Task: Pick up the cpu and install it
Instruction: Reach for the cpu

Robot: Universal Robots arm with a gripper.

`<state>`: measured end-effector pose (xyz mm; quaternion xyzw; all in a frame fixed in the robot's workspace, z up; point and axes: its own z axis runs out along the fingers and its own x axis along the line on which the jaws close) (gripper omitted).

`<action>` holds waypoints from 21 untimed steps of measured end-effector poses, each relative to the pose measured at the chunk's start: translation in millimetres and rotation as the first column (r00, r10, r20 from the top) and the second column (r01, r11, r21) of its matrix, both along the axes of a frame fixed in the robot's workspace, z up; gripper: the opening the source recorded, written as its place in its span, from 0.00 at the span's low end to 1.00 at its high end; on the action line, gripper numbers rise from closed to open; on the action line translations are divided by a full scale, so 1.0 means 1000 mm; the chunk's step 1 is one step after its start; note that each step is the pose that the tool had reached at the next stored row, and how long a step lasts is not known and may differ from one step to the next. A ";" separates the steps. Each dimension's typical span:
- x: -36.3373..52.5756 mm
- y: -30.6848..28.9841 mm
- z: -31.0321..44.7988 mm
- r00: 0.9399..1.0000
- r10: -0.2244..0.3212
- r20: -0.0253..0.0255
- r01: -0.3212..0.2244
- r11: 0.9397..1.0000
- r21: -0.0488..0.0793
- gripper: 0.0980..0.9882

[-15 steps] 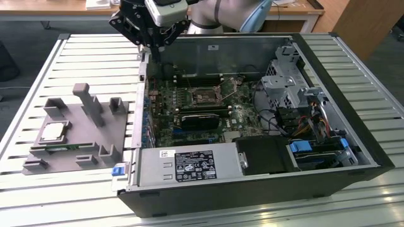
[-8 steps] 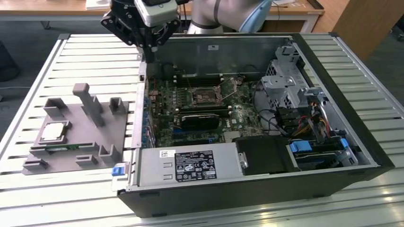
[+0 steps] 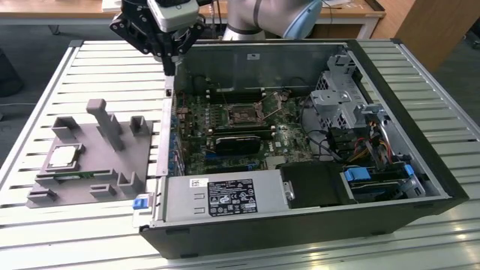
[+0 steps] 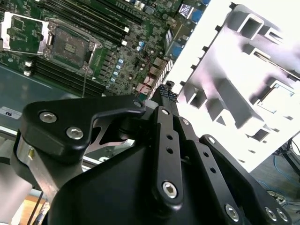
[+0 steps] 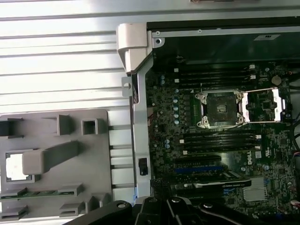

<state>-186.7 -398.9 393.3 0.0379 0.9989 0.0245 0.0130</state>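
Second wrist view gives the closest look, so it's taken first: the gripper [image 4: 165,91] is seen with its fingers pressed together at the tips and nothing pinched between them, so nothing is being carried yet. In the exterior view it is held high over the side wall [image 3: 166,107] of the computer case [image 3: 300,228], roughly between the two spots that matter, which is probably why both can be taken in from the wrist at once. Just inside that wall the motherboard is laid flat, and the socket [image 5: 219,108] is left bare with its load plate [image 5: 265,104] swung open, so it can be judged ready for a chip. Further out, on the exterior view's left, the grey holder tray [image 3: 90,169] is set on the slatted table [image 3: 98,67], and the cpu [image 3: 64,156] is parked in a square pocket of it, silver top up, well apart from the gripper. That pocket looks meant to keep it square and reachable from above. In the first wrist view the chip is partly hidden by a tray post.
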 end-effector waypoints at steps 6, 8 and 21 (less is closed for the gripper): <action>-0.0070 0.0000 0.0000 1.000 0.000 0.000 0.000 1.000 0.000 0.01; -0.0090 0.0000 0.0000 1.000 0.000 0.000 0.000 1.000 0.000 0.01; -0.0218 0.0000 0.0000 1.000 0.000 0.000 0.000 1.000 0.000 0.01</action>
